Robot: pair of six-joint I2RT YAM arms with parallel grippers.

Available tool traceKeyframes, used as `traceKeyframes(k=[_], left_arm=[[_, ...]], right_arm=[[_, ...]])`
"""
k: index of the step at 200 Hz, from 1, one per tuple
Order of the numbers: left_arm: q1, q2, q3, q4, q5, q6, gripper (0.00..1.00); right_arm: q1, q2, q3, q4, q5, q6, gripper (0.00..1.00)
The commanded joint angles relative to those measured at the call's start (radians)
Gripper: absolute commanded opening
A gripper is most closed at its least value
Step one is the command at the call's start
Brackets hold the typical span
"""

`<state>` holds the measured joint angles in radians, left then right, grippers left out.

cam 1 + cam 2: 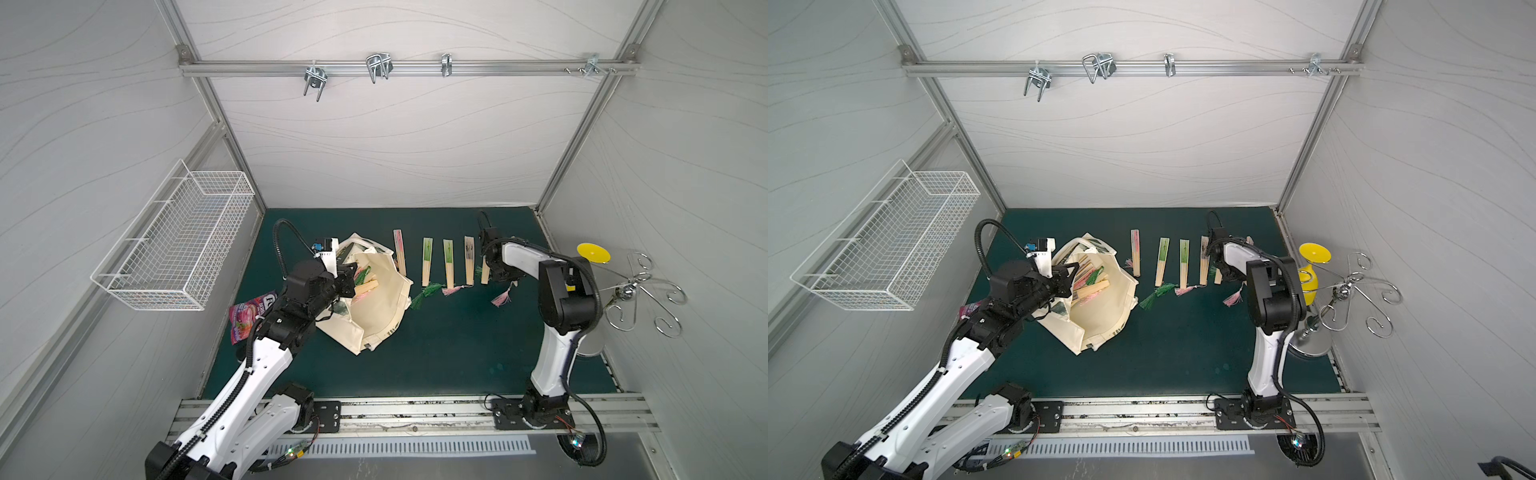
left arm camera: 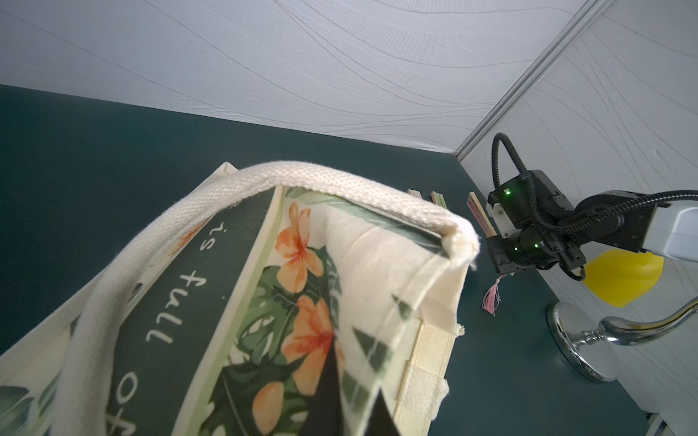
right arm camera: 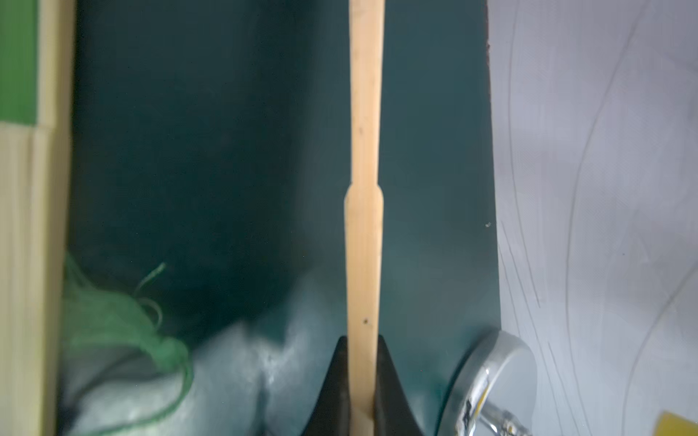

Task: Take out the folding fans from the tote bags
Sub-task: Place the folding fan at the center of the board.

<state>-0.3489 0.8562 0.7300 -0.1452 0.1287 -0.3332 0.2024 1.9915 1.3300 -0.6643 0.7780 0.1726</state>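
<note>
Bench [image 1: 436, 353] in dark green. Tote bag [image 1: 382, 307] slumped left of centre, mouth open, several folding fans [image 1: 365, 286] inside, five more in a row [image 1: 427, 262] just right. Left end effector [image 1: 348, 277] pressed together on bag's left rim. Right end effector [image 3: 362, 339] pinching pale bamboo fan [image 3: 364, 151] at row's right end.

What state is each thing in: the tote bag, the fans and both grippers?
Tote bag: open, slumped.
Fans in bag: closed, inside.
Fans in row: closed, flat on mat.
Held fan: closed, gripped.
Left gripper: shut on tote bag.
Right gripper: shut on held fan.
</note>
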Motion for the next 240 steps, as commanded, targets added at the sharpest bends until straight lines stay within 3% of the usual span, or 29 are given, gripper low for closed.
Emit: traceKeyframes(k=[1,31,69,109,194,216,240], left_arm=[[0.004,-0.006,0.028,0.107,0.013,-0.003,0.0],[0.004,0.001,0.03,0.11,0.016,-0.008,0.0],[0.004,0.004,0.028,0.115,0.019,-0.018,0.0],[0.004,0.0,0.028,0.113,0.023,-0.022,0.0],[0.004,-0.017,0.018,0.111,0.031,-0.008,0.0],[0.004,-0.026,0.014,0.111,0.034,0.002,0.0],[0.004,-0.025,0.011,0.121,0.063,0.017,0.0]], right_arm=[[-0.026,0.045,0.027,-0.009,0.035,-0.025,0.0],[-0.039,0.072,0.031,-0.014,0.015,-0.028,0.04],[-0.037,0.066,0.023,-0.024,-0.058,-0.021,0.27],[-0.027,-0.004,-0.005,-0.04,-0.118,0.001,0.42],[0.112,-0.266,-0.036,-0.122,-0.2,0.054,0.48],[0.163,-0.371,-0.066,-0.115,-0.29,0.075,0.49],[0.219,-0.504,-0.132,-0.065,-0.475,0.105,0.49]])
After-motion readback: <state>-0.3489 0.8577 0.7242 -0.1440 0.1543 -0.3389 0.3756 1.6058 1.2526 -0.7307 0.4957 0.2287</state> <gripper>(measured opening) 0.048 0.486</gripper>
